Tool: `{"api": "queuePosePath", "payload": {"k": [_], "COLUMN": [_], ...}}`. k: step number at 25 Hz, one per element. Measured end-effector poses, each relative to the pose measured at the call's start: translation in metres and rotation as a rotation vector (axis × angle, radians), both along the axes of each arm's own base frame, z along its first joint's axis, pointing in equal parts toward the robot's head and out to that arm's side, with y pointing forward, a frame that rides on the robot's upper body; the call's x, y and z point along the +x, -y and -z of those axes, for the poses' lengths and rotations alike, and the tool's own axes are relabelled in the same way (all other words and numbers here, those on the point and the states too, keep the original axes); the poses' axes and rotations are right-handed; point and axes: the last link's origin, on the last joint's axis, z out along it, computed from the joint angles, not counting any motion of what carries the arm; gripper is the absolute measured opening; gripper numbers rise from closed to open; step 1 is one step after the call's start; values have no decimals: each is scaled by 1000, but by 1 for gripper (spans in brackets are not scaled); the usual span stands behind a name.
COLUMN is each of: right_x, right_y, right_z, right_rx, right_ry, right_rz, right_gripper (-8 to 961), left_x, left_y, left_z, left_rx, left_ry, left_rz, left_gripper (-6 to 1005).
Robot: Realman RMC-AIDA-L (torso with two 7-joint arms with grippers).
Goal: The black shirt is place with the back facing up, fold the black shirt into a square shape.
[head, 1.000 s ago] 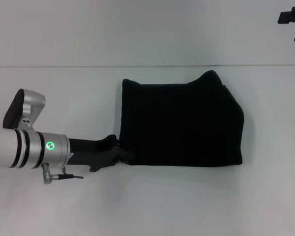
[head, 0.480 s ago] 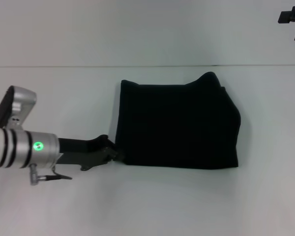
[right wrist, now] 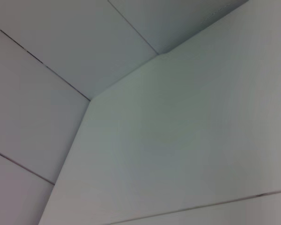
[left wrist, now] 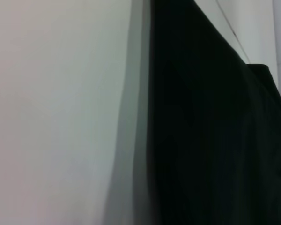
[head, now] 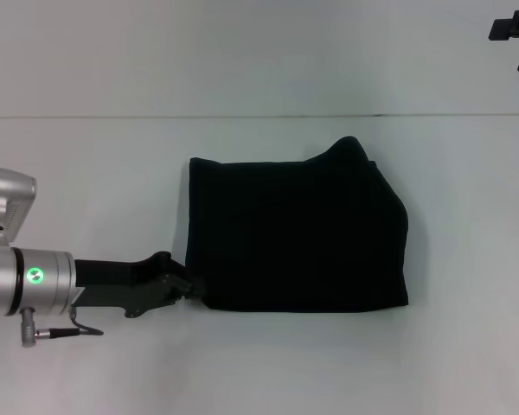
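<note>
The black shirt [head: 298,229] lies folded into a rough rectangle on the white table, with a small hump on its far edge. No print shows. My left gripper [head: 190,290] reaches in from the left and is shut on the shirt's near left corner, low on the table. The left wrist view shows the black shirt [left wrist: 215,140] close up beside bare table. My right gripper shows only at the far right corner of the head view; the right wrist view shows only white surface.
The white table [head: 95,173] runs to a far edge line across the head view. The two black fingertips of my open right gripper show at the far right corner, away from the shirt.
My left gripper has pulled back to the left and slightly nearer, and the whole folded shirt has slid left with it.
</note>
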Motion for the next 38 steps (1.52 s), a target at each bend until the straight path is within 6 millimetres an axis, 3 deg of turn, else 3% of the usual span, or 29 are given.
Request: {"api": "queuePosePath", "payload": {"k": [5,9,12,16,19,22,25,30,38], "right_x": [0,1,6,21,41,58,65,60,51], "right_y": [2,8,22,49,75,99,117,124,115], "right_z": [0,-6,-14,-10,12,38,62,99,113], "right_rx": [-6,15,64,127,138,154,148,77,7], "right_ry": [5,11,-40,-28,93,177,215,254,274], "right_rz": [-11,-94,-197,-350,-487,-581,-639,-716,-743], "right_gripper": [939,939,939,939,939,939,939,939,939], "left_x": [-2,-11,-1,18,28,36,46,59,68], "left_y": [2,5,6,4,-3,-14,-24,-35,-39], "left_z": [-12,-48,-68,-64,-59,-60,-63,-57,-32], "left_rx": [-13,63,146,161,176,199,201,193,176], "left_ry": [5,11,20,-27,-90,-135,-165,-203,-258], "left_rz": [4,50,252,594,777,866,912,975,1027], "left_gripper": [117,144,196,351,485,628,859,949,948]}}
